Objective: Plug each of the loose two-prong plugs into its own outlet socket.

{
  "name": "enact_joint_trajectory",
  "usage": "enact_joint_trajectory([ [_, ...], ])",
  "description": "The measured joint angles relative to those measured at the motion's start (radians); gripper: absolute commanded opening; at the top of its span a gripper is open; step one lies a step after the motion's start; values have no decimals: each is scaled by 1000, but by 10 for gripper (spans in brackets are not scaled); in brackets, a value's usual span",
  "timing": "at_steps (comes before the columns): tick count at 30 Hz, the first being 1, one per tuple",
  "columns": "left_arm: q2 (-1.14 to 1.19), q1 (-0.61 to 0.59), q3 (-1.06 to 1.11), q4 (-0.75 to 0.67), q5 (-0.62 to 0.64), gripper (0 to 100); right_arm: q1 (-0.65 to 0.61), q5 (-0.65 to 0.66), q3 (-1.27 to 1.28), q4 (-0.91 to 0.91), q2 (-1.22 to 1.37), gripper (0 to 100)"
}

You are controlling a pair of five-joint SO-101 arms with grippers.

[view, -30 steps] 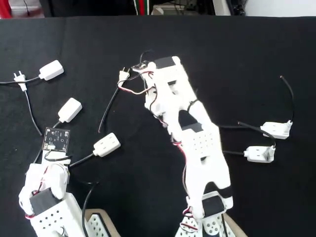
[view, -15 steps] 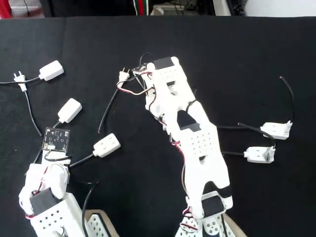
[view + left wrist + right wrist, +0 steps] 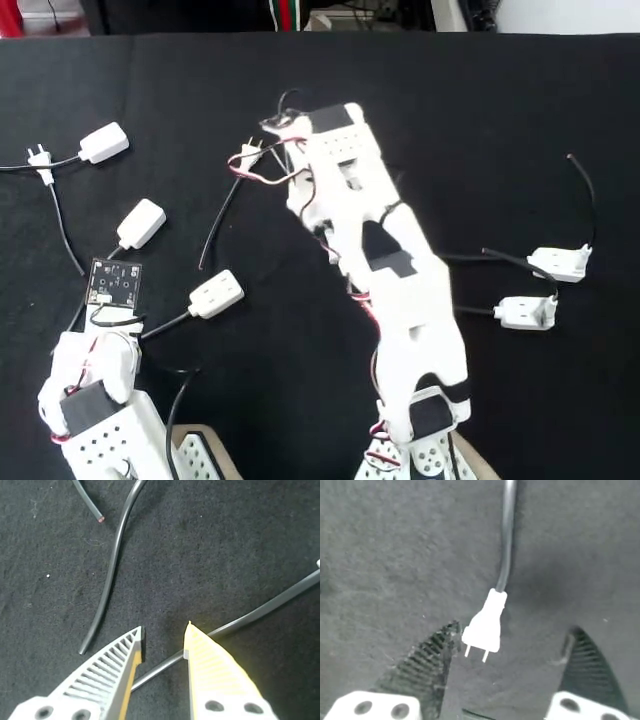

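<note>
The right claw (image 3: 514, 628) hung spread over a white two-prong plug (image 3: 484, 625) lying loose at the far middle of the black bench (image 3: 500, 100). The left claw (image 3: 164, 628), near left, stood parted above a grey cable (image 3: 260, 611).

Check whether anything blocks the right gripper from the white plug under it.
Nothing visible does. The plug lies on bare black cloth between the open jaws of the right gripper, its cable trailing away.

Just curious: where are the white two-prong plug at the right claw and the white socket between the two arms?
White two-prong plastic plug (image 3: 485, 626): right wrist view, its body.
White rectangular outlet socket (image 3: 216, 293): high view, top face.
</note>
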Motion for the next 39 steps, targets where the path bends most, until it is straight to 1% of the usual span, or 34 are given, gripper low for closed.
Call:
enact_joint_trajectory([
  [4,0,0,0,0,0,145,60,3,51,0,-17,226],
  [8,0,0,0,0,0,145,115,38,94,0,-17,201],
  [16,0,0,0,0,0,145,117,43,103,0,-17,198],
  [28,0,0,0,0,0,145,86,41,78,-29,92,198],
  [35,0,0,0,0,0,145,35,14,78,-29,92,198],
  [39,0,0,0,0,0,145,-21,-20,78,-49,109,198],
])
